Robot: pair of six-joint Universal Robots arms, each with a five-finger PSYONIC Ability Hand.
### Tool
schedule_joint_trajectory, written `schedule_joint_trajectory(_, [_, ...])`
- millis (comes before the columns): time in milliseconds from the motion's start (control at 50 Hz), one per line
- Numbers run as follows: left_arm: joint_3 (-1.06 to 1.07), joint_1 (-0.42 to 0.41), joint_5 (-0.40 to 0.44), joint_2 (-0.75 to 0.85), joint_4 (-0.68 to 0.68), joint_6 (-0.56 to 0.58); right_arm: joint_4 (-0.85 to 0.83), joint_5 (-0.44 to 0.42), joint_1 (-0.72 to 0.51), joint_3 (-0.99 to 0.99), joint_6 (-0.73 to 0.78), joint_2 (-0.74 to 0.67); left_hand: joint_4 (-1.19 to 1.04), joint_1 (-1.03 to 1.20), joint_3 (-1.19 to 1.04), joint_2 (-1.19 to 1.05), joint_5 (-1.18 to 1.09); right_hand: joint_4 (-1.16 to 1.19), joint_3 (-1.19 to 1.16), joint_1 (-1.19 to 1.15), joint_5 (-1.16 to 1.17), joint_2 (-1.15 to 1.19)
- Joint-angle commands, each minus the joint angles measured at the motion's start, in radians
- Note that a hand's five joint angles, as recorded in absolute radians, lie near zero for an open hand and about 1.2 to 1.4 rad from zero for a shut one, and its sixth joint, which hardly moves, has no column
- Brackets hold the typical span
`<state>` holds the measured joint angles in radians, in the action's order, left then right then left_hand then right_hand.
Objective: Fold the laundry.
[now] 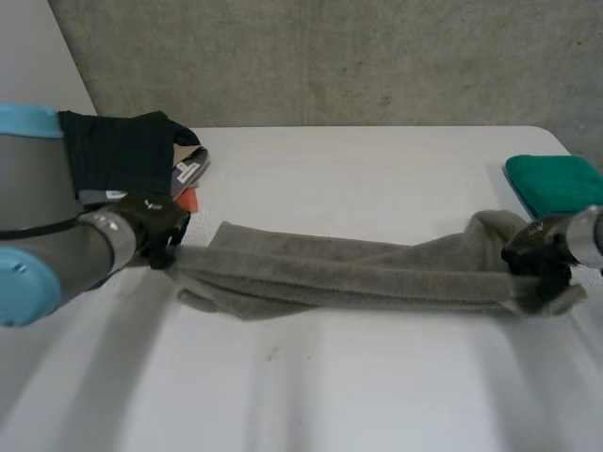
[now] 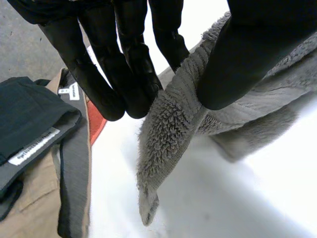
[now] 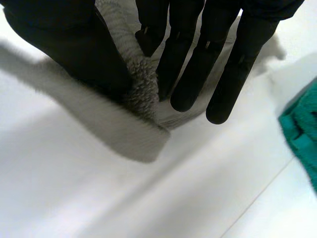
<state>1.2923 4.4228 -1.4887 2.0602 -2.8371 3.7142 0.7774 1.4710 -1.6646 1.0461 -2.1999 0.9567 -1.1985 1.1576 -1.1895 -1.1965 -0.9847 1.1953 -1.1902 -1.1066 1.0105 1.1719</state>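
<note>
The left robot hand (image 1: 155, 226) and right robot hand (image 1: 537, 256) are pinching opposite ends of the grey towel (image 1: 349, 273), stretching it along the bench (image 1: 377, 395), presumably straightening it for folding.

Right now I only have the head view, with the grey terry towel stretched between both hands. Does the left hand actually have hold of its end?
Observer: Yes. Its wrist view shows the left hand pinching the grey terry towel between its thumb and fingers.
Operator: Any towel left past that grip?
Observer: A short corner hangs below the fingertips, beside the folded pile of dark, grey and tan clothes.
Operator: And the right hand?
Observer: The right hand pinches a bunched fold against its thumb, and a flap beyond the grip reaches toward the white table.
</note>
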Motion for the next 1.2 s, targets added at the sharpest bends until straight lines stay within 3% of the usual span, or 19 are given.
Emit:
schedule_joint_trajectory(20, [-0.358, -0.031, -0.131, 0.106, -0.062, -0.006, -0.254, 0.064, -0.050, -0.274, -0.066, -0.095, -0.198, 0.239, -0.207, -0.200, -0.237, 0.201, -0.206, -0.290, 0.211, 0.224])
schedule_joint_trajectory(140, [-0.626, -0.026, -0.269, 0.072, -0.333, -0.112, -0.735, 0.101, -0.055, -0.456, -0.312, -0.035, -0.198, 0.239, -0.207, -0.200, -0.237, 0.201, -0.206, -0.290, 0.211, 0.224])
schedule_joint_trajectory(160, [-0.639, -0.025, -0.269, 0.055, -0.414, -0.140, -0.882, 0.101, -0.054, -0.437, -0.367, -0.010, -0.181, 0.222, -0.190, -0.183, -0.220, 0.201, -0.206, -0.290, 0.211, 0.224])
schedule_joint_trajectory(240, [-0.621, -0.020, -0.205, 0.020, -0.560, -0.183, -1.159, 0.082, -0.057, -0.336, -0.417, 0.033, -0.180, 0.221, -0.189, -0.182, -0.220, 0.201, -0.206, -0.290, 0.211, 0.224])
schedule_joint_trajectory(280, [-0.588, -0.017, -0.179, 0.012, -0.550, -0.189, -1.185, 0.065, -0.055, -0.295, -0.413, 0.043, -0.180, 0.221, -0.189, -0.182, -0.220, 0.201, -0.206, -0.290, 0.211, 0.224])
schedule_joint_trajectory(340, [-0.513, -0.003, -0.150, 0.011, -0.510, -0.195, -1.185, 0.014, -0.061, -0.226, -0.417, 0.050, -0.189, 0.230, -0.198, -0.191, -0.229, 0.201, -0.206, -0.290, 0.211, 0.224])
schedule_joint_trajectory(540, [-0.193, 0.024, -0.177, 0.032, -0.482, -0.194, -1.094, -0.050, -0.063, -0.026, -0.416, -0.015, -0.192, 0.233, -0.201, -0.194, -0.232, 0.201, -0.206, -0.290, 0.211, 0.224])
schedule_joint_trajectory(720, [0.005, 0.006, -0.148, 0.181, -0.484, -0.154, -0.813, -0.121, -0.015, 0.103, -0.371, -0.156, -0.160, 0.201, -0.169, -0.162, -0.199, 0.201, -0.206, -0.290, 0.211, 0.224])
schedule_joint_trajectory(860, [0.039, 0.003, -0.154, 0.189, -0.418, -0.079, -0.655, -0.124, 0.012, 0.091, -0.324, -0.184, -0.122, 0.163, -0.131, -0.124, -0.161, 0.201, -0.206, -0.290, 0.211, 0.224])
schedule_joint_trajectory(1020, [0.059, 0.000, -0.134, 0.120, -0.377, -0.091, -0.619, -0.089, 0.035, 0.091, -0.437, -0.118, 0.414, -0.373, 0.405, 0.412, 0.375, -0.521, 0.516, 0.432, -0.511, -0.498])
schedule_joint_trajectory(1200, [0.120, 0.018, -0.110, 0.077, -0.367, -0.079, -0.540, -0.090, 0.075, 0.153, -0.442, -0.023, 0.606, -0.565, 0.597, 0.604, 0.567, -0.580, 0.575, 0.492, -0.570, -0.557])
